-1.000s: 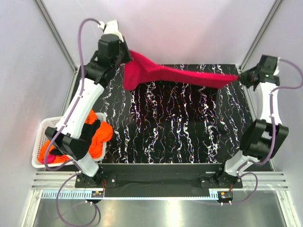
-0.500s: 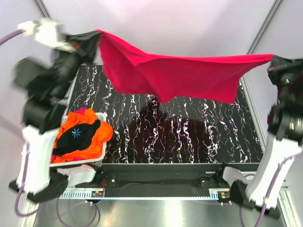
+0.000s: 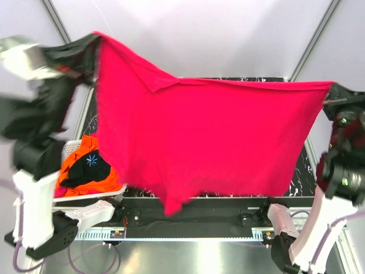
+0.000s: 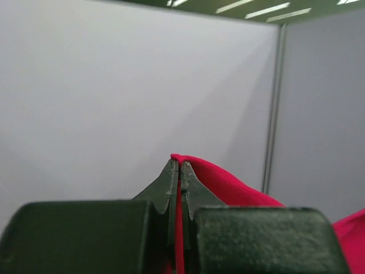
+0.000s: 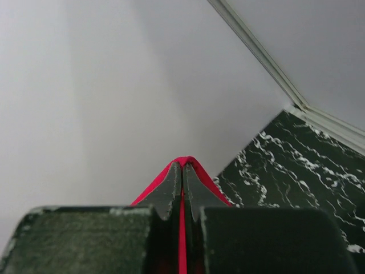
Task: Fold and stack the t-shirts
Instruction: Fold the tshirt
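Note:
The magenta-red t-shirt [image 3: 205, 137] hangs spread out in the air, high above the table and close to the top camera, hiding most of the tabletop. My left gripper [image 3: 96, 39] is shut on its upper left corner; the left wrist view shows red cloth [image 4: 228, 182] pinched between the fingers [image 4: 180, 166]. My right gripper [image 3: 332, 90] is shut on the upper right corner; the right wrist view shows red cloth [image 5: 183, 161] over the fingertips [image 5: 182, 168]. Orange [image 3: 77, 162] and black [image 3: 85, 168] shirts lie in the white basket [image 3: 85, 197].
The basket sits at the table's left edge by the left arm's base. The black marbled table [image 3: 299, 171] shows only at the left, right and back edges. Grey booth walls and metal posts [image 3: 311, 37] stand behind.
Both arms have risen steeply toward the camera, lifting the red shirt higher. It has gone from a bunched strip to a wide hanging sheet.

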Robot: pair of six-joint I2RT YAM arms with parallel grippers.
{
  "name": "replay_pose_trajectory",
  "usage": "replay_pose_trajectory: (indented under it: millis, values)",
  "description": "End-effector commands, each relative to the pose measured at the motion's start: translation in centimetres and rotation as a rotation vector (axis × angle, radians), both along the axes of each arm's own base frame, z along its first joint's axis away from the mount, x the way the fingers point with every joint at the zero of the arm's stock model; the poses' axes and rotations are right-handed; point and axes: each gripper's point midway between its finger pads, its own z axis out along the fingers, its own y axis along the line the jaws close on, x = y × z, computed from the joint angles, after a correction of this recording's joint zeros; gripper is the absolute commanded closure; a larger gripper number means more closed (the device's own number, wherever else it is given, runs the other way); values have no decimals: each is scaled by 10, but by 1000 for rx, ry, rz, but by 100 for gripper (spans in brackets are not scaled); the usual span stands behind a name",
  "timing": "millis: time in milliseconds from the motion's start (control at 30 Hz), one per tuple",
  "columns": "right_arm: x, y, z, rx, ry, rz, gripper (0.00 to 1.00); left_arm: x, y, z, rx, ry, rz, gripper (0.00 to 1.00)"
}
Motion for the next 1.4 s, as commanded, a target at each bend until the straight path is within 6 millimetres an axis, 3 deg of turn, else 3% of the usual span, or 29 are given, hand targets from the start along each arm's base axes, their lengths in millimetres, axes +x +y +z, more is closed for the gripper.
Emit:
replay_pose_trajectory:
  millis: [0,33,100,133,200,233,267,300,333,367,400,433,467,500,533,567,633,700,1000,1133,1233,1300,1333,1367]
  values:
    - [59,-27,-72,70,189,-37,100,115,-27,-87,100,227,138,100]
    - [74,-31,-81,73,198,-34,100,132,-28,-100,102,260,171,100]
    - [93,-39,-108,81,246,-37,100,179,-42,-160,183,363,214,100]
    - [113,-46,-139,93,301,-37,100,196,-43,-181,202,400,241,100]
    - [134,-54,-173,93,359,-42,100,243,-55,-240,251,482,269,100]
    - [155,-63,-209,101,415,-45,100,258,-59,-259,267,511,268,100]
    - [166,-68,-228,98,446,-50,100,290,-65,-299,290,561,287,100]
    - [177,-73,-250,104,480,-52,100,307,-69,-315,301,578,292,100]
    - [201,-80,-280,96,531,-38,100,337,-77,-367,341,656,300,100]
    - [215,-83,-297,104,551,-28,100,352,-80,-389,350,689,310,100]
    - [229,-89,-301,101,557,-29,100,369,-86,-385,341,676,314,100]
    - [246,-96,-343,120,642,-28,100,381,-89,-403,347,707,327,100]
    - [258,-98,-356,118,660,-15,100,400,-97,-447,362,772,319,100]
    - [278,-104,-380,127,698,-3,100,413,-102,-441,348,745,315,100]
    - [288,-107,-389,121,714,8,100,419,-109,-453,334,772,294,100]
    - [298,-106,-398,121,725,32,100,428,-116,-478,332,809,276,100]
    - [319,-109,-416,104,753,75,100,435,-122,-476,308,810,262,100]
    - [331,-113,-428,97,767,86,100,434,-121,-491,304,834,265,100]
    - [349,-114,-433,56,769,143,100,425,-129,-499,204,914,213,100]
    - [347,-117,-431,60,782,143,100,407,-135,-496,114,1018,159,100]
    - [345,-118,-436,81,797,159,100,387,-133,-477,67,1068,134,100]
    - [346,-120,-438,96,797,159,100,373,-131,-479,40,1125,127,100]
    - [346,-119,-440,98,799,163,100,365,-132,-464,-6,1131,108,100]
    - [347,-119,-440,102,799,164,100,358,-130,-469,-17,1159,103,100]
